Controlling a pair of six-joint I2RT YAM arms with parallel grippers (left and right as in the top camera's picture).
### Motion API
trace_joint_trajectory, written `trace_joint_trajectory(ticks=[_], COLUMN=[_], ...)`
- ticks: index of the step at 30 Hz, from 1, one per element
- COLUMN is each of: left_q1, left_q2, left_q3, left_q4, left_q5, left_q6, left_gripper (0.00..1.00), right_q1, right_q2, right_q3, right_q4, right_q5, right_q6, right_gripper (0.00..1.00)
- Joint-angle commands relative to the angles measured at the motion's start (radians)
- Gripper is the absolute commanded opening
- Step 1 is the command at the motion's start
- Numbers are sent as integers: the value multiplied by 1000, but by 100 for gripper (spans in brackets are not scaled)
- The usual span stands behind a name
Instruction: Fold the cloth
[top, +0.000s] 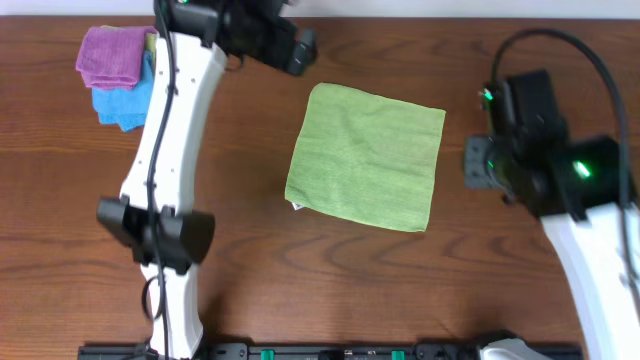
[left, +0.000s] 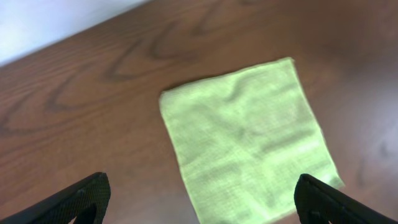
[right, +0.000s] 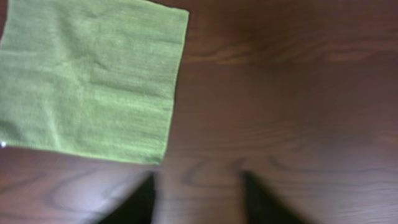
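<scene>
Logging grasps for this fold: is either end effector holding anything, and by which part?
Nothing is held. The left end effector and right end effector are open and empty; the cloth lies flat on the table.

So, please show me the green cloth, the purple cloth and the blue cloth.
green cloth (top: 366, 157), overhead view, its middle.
purple cloth (top: 108, 53), overhead view, its top face.
blue cloth (top: 120, 106), overhead view, its bare lower part.
</scene>
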Motion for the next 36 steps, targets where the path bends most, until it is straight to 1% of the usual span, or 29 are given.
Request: trace_joint_trajectory(ticks=[1, 2, 3, 7, 10, 13, 15, 17, 18, 21, 23, 25, 29, 31, 33, 36], left_q1=[-45, -61, -79, -124, -177, -241, -280, -283, -280, -273, -273, -272, -232, -196, -153, -64], left_q2=[-92, -117, -149, -248, -331, -415, -492, -575, -616, -777, -879, -983, -1079, -1097, -1091, -1049], left_q3=[22, 22, 22, 22, 21, 0, -79, -226, -310, -642, -821, -981, -1202, -1308, -1390, -1497], left_q4=[-69, -97, -129, -223, -277, -303, -317, -298, -271, -122, -40, 26, 167, 259, 348, 493], left_q5=[-91, -102, -107, -144, -233, -333, -406, -438, -444, -463, -462, -467, -439, -385, -291, -70], left_q6=[21, 11, -6, -54, -99, -116, -137, -150, -154, -156, -175, -202, -260, -286, -310, -343], left_gripper=[96, 96, 96, 96, 96, 96, 96, 96, 96, 96, 96, 96, 95, 95, 95, 95], right_q1=[3, 3, 4, 4, 4, 4, 4, 4, 4, 4, 4, 4, 5, 5, 5, 4], right_q2=[-130, -175, -215, -351, -439, -499, -534, -556, -562, -566, -566, -566, -565, -563, -561, -548], right_q3=[4, 4, 3, 2, -19, -61, -115, -173, -193, -254, -277, -290, -306, -329, -370, -467], right_q4=[-34, -51, -69, -125, -146, -157, -156, -145, -136, -99, -75, -43, 6, 42, 76, 111], right_q5=[29, 25, 25, -6, -27, -27, -34, -39, -47, -73, -83, -90, -115, -147, -184, -281], right_q6=[-72, -82, -85, -88, -89, -88, -87, -71, -69, -69, -69, -70, -70, -70, -70, -57], right_gripper=[86, 91, 99, 99, 99, 99, 99, 99, 99, 99, 99, 99, 99, 99, 99, 99])
